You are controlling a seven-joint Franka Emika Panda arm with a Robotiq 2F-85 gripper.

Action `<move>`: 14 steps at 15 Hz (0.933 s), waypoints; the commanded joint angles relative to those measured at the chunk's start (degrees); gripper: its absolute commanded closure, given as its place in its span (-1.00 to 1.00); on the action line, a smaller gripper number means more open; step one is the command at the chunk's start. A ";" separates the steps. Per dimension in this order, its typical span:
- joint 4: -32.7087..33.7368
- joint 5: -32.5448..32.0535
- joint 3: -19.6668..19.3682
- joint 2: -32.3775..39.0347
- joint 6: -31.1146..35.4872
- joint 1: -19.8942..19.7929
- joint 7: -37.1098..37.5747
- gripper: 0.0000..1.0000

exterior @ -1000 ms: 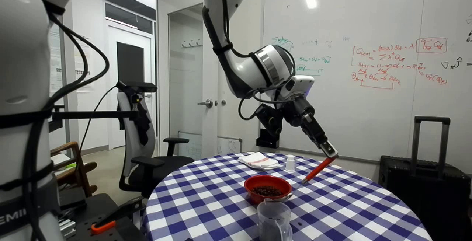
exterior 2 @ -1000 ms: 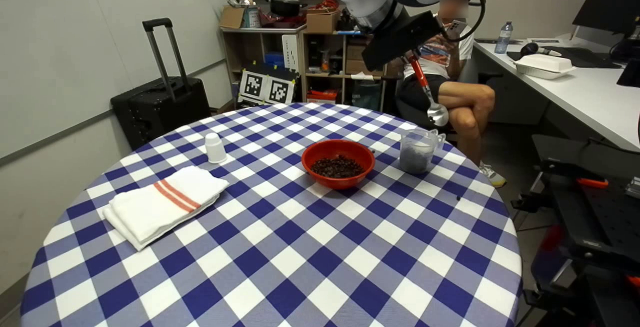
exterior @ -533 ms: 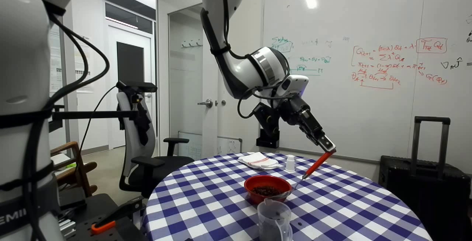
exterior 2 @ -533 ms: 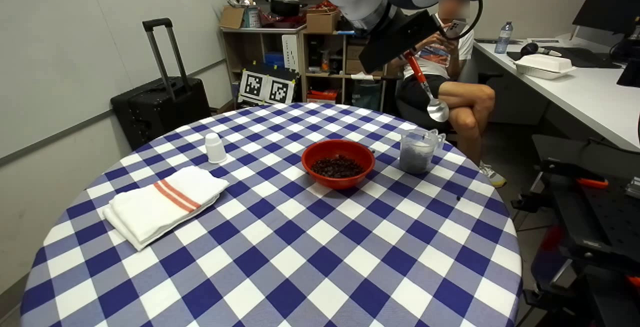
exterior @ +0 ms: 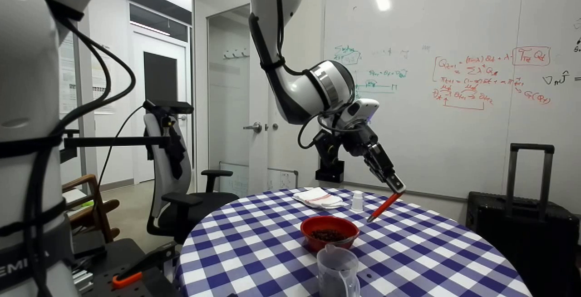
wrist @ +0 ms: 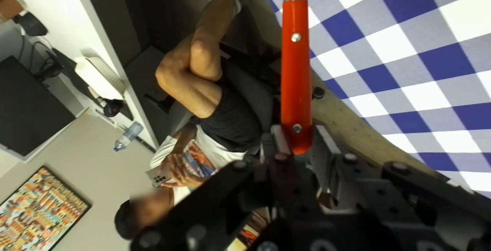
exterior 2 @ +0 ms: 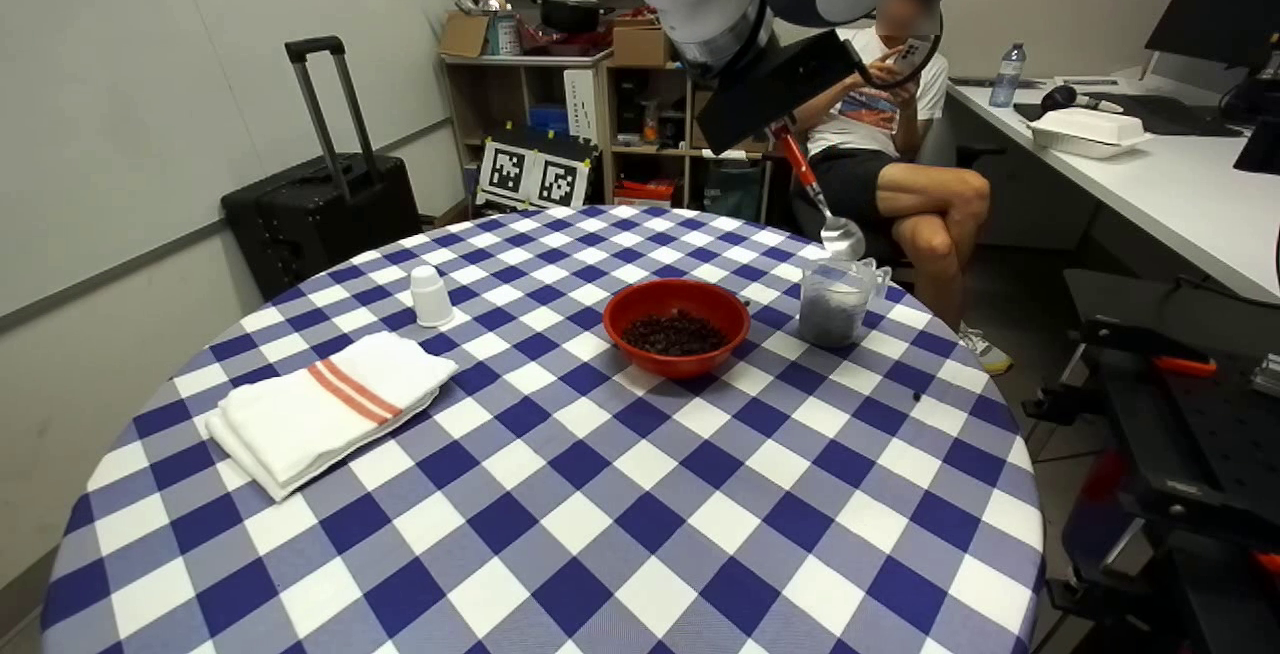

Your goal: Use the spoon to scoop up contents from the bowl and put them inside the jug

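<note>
Your spoon (exterior 2: 842, 237) is shiny metal with a smooth, glossy handle (wrist: 295, 74). Your bowl (exterior 2: 678, 365) and jug (exterior: 335, 267) look like plastic, and your towel (exterior 2: 325, 409) is cloth.

With the bowl (exterior 2: 677, 367) as clock centre in an exterior view, the contents (exterior 2: 675, 334) lie inside it, the jug (exterior 2: 830, 318) stands at 3 o'clock on the worktop (exterior 2: 590, 524), the cup (exterior 2: 432, 299) at 9, the cloth (exterior 2: 333, 409) between 8 and 9. Beyond the worktop are the suitcase (exterior 2: 325, 219) at 10 and a person (exterior 2: 868, 114) between 1 and 2. The spoon (exterior 2: 805, 174), in the hand (wrist: 295, 139), slants down toward 5, its lower end appearing just above the jug.
</note>
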 commanded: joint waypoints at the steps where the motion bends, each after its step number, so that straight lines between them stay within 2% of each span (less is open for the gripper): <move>1: -2.26 3.56 1.33 -3.63 9.16 -3.48 -7.29 0.90; 3: -3.37 6.09 1.51 -5.41 14.41 -4.37 -12.74 0.90; 7: -4.47 15.12 2.55 -8.76 19.14 -4.40 -27.60 0.90; 10: -4.00 23.91 3.70 -10.55 18.50 -3.26 -39.39 0.90; 14: -1.70 32.62 4.82 -10.43 16.29 0.01 -49.71 0.90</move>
